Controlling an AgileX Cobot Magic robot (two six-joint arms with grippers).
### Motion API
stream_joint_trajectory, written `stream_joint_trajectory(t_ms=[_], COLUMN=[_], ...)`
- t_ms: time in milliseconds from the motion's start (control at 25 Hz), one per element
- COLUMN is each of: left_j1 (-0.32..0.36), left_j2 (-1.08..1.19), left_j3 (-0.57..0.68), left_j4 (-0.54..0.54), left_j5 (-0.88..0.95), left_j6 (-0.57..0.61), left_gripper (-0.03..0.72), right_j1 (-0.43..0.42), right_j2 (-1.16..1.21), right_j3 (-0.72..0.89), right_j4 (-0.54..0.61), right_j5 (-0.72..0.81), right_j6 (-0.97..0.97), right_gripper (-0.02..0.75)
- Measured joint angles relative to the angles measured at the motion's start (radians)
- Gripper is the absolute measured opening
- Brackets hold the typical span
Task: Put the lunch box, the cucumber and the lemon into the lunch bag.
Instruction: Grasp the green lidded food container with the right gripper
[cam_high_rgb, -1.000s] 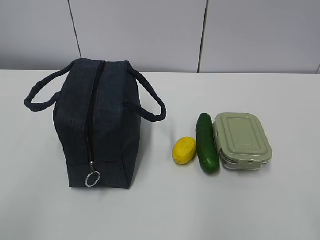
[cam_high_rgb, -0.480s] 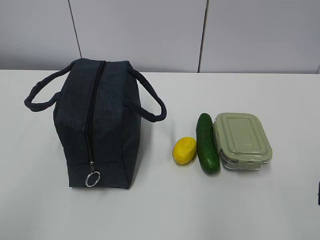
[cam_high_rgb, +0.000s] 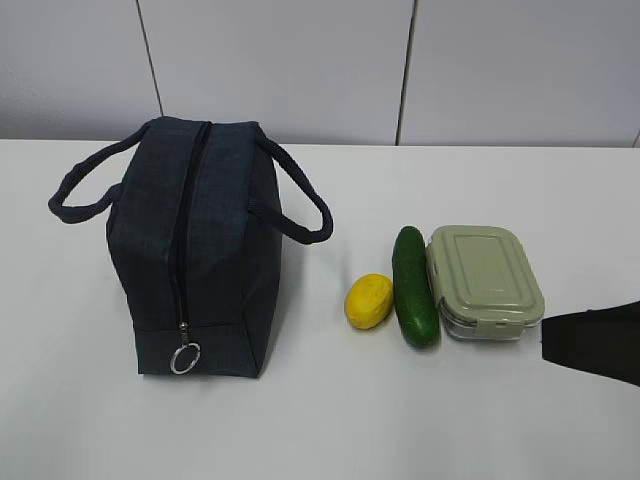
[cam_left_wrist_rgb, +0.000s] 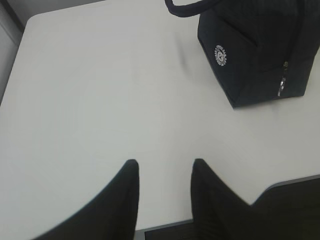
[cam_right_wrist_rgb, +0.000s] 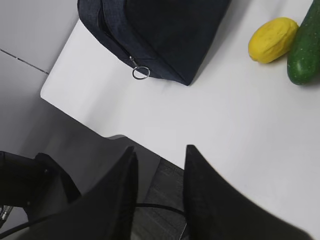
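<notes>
Black fingers of the right gripper (cam_right_wrist_rgb: 157, 187) stand parted with nothing between them, hanging over the near table edge; in the exterior view only a dark part of that arm shows, at about 4 o'clock of the frame. From this gripper the lemon (cam_right_wrist_rgb: 273, 39) and the cucumber (cam_right_wrist_rgb: 305, 50) lie toward 1 o'clock, and the zipper's ring pull (cam_right_wrist_rgb: 141, 72) toward 12 o'clock. The left gripper (cam_left_wrist_rgb: 162, 192) is likewise spread and empty above the bare white table (cam_left_wrist_rgb: 100, 100), with the lunch bag (cam_left_wrist_rgb: 255, 50) off at 1 o'clock and well apart from it.

In the exterior view the lunch bag (cam_high_rgb: 195, 250) sits on the left, its top zipper (cam_high_rgb: 185, 230) apparently closed, the ring hanging at the near end. At 3 o'clock of the bag lie the lemon (cam_high_rgb: 368, 300), then the cucumber (cam_high_rgb: 414, 286) just beside it, then the lunch box (cam_high_rgb: 484, 280) against the cucumber's far side.

Judging by this, the task has barely begun: nothing is in the bag. The step in hand looks like the approach. The next move probably calls for opening the zipper, one gripper pinching the small ring while the other steadies the soft fabric so the bag does not slide.
</notes>
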Motion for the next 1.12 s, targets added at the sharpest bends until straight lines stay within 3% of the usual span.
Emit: stream_joint_trajectory(t_ms=[440,920,1120], left_j1=[0.000,0.000,0.000], left_j2=[0.000,0.000,0.000], left_j3=[0.000,0.000,0.000], left_j4=[0.000,0.000,0.000], left_j5=[0.000,0.000,0.000], left_j6=[0.000,0.000,0.000], left_gripper=[0.237,0.237,0.237], right_j1=[-0.030,-0.377,-0.424], right_j2=[0.329,0.652,0.852], right_j3=[-0.198,-0.339,-0.446], right_j4=[0.024,0.026,0.063], right_j5=[0.050,0.235,0.235], right_j6=[-0.090,-0.212,-0.221], right_gripper=[0.236,0.236,0.236])
